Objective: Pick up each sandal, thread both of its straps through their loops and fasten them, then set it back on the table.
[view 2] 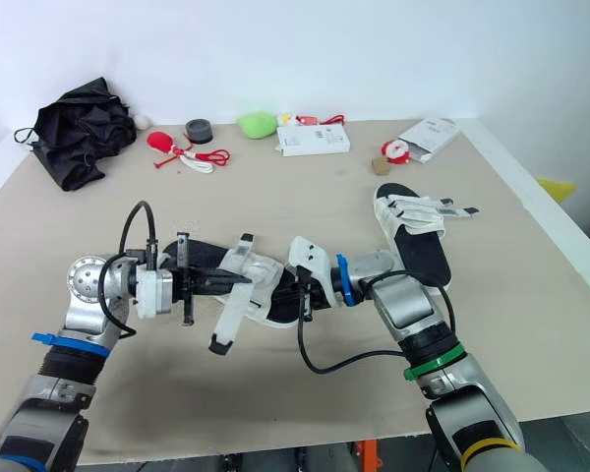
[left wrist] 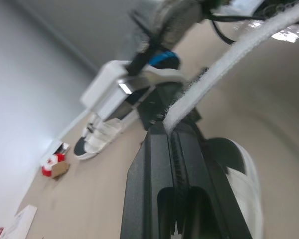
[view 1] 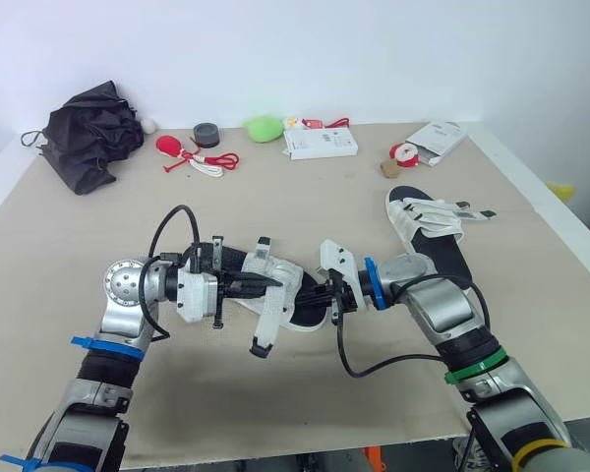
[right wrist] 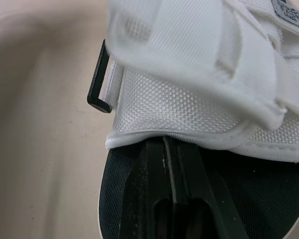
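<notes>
**One sandal gripped from both sides, strap loose**

Head views: a sandal point(view 1: 285, 277) with white mesh straps and a black footbed sits at the near middle of the desk point(view 1: 79, 236), between the left jaws and the right jaws. A loose white strap point(view 1: 267, 329) hangs toward the near edge. A second sandal point(view 1: 431, 234) lies far right, its straps splayed.

Left wrist view: the left jaws are pinched on the strap.

Right wrist view: the right jaws are closed on the sandal's edge under its upper, near a black loop point(right wrist: 98, 79).

Left gripper point(view 1: 274, 284) and right gripper point(view 1: 315, 298) (both clamped) face inward.
</notes>
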